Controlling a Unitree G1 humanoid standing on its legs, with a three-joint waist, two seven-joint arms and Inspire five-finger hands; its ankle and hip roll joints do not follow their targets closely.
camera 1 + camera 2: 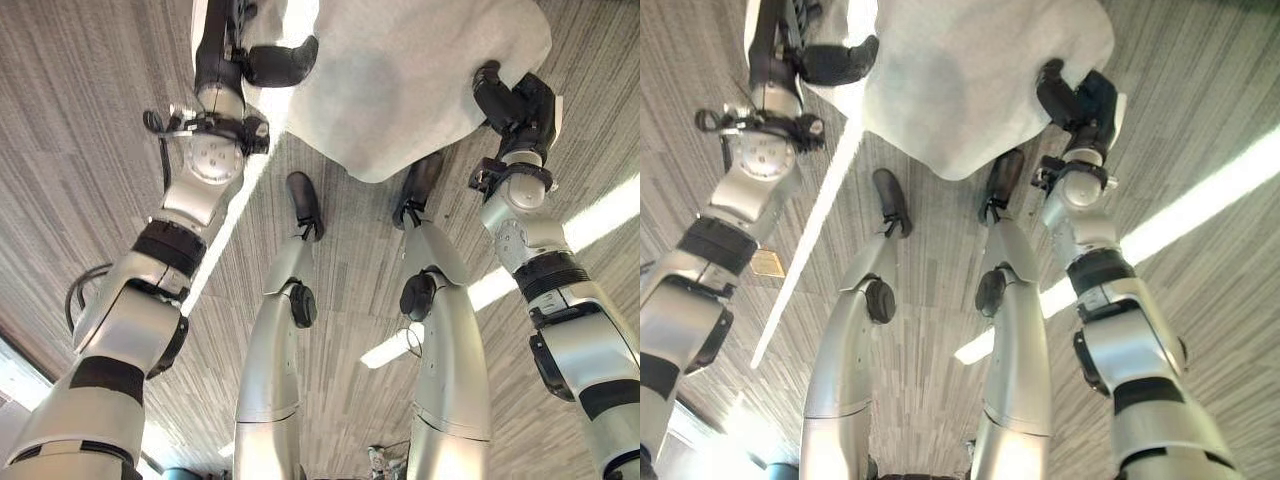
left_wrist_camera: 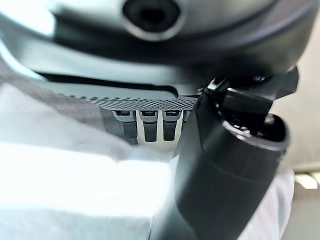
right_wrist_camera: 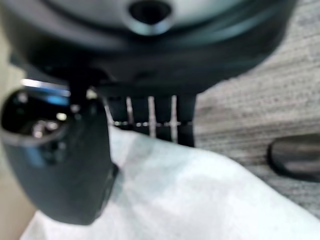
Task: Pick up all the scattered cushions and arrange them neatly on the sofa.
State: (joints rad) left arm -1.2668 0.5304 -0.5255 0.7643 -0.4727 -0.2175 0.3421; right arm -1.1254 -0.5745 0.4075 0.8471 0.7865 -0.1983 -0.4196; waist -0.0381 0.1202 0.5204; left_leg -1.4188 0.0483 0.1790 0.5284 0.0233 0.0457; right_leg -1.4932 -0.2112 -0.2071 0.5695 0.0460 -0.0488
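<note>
The left hand [image 1: 280,62] is seen at the left edge of the white cushion [image 1: 400,80], thumb over the fabric and fingers [image 2: 150,125] still spread wide, so the edge is not pinched yet. The cushion is held above the striped grey carpet floor [image 1: 80,120] by the right hand only, one corner hanging down. At the cushion's right edge the right hand [image 1: 510,105] is clamped, thumb on top and fingers [image 3: 150,117] wrapped behind the fabric.

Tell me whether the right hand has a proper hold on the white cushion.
Probably yes: the right hand is curled over the white cushion's edge, thumb pressing into it, while the left hand is still open at the opposite side.
</note>
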